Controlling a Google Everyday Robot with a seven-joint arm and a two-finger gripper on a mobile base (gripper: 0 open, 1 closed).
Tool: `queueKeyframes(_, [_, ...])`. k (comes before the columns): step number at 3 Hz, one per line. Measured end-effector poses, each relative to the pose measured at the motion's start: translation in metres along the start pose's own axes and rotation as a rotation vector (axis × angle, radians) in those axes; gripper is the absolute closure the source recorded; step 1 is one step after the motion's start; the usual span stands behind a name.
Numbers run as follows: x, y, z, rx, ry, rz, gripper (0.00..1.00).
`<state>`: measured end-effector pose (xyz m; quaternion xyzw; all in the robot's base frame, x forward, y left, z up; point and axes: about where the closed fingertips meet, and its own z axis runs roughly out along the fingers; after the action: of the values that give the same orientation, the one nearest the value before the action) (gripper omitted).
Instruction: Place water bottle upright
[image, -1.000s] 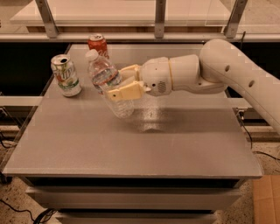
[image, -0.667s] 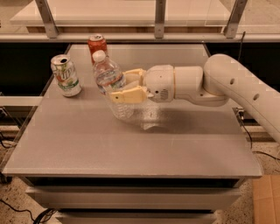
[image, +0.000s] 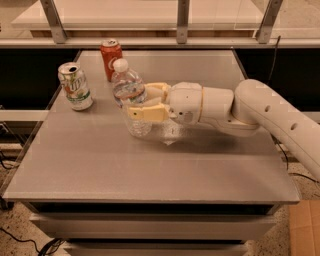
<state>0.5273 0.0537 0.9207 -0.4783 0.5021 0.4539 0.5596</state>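
Arm (image: 260, 107) dropped, now horiz., gripper (image: 140, 100) clamping water bottle (image: 127, 86) mid-body, near-upright.

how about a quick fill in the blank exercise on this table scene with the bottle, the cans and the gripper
1. The gripper, fingers closed on the water bottle, holds it with its white cap pointing ____.
2. The number of cans standing on the table is ____.
3. In the picture, the green-and-white can stands to the ____ of the red can.

Missing words: up; two; left
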Motion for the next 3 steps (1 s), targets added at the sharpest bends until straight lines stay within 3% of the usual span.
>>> queueKeyframes(1, [-0.0002,-0.0016,-0.0013,0.006,-0.03,-0.012,0.82])
queueKeyframes(3, [-0.0011,-0.0034,-0.0018,-0.001,-0.056,-0.017,0.35])
